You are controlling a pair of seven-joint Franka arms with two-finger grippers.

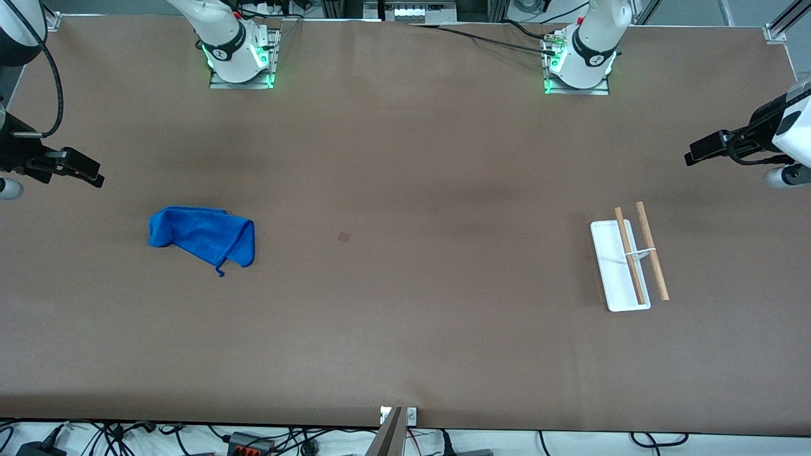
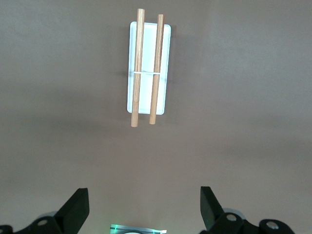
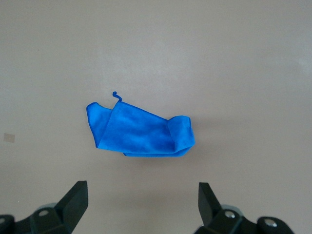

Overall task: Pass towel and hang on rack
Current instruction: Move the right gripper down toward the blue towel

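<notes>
The towel [image 1: 203, 237] lies crumpled on the desk [image 1: 405, 316], soft and light; pinch a raised fold. Both claws, left [image 2: 141, 214] and right [image 3: 141, 212], hang spread and empty.

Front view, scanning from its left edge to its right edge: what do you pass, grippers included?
right gripper held open above the table's end → blue towel lying crumpled → small brown patch on the table → rack → left gripper held open above the table's end.

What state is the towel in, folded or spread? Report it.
Folded: the towel lies bunched on the table, layers doubled over, a loop sticking out.
</notes>
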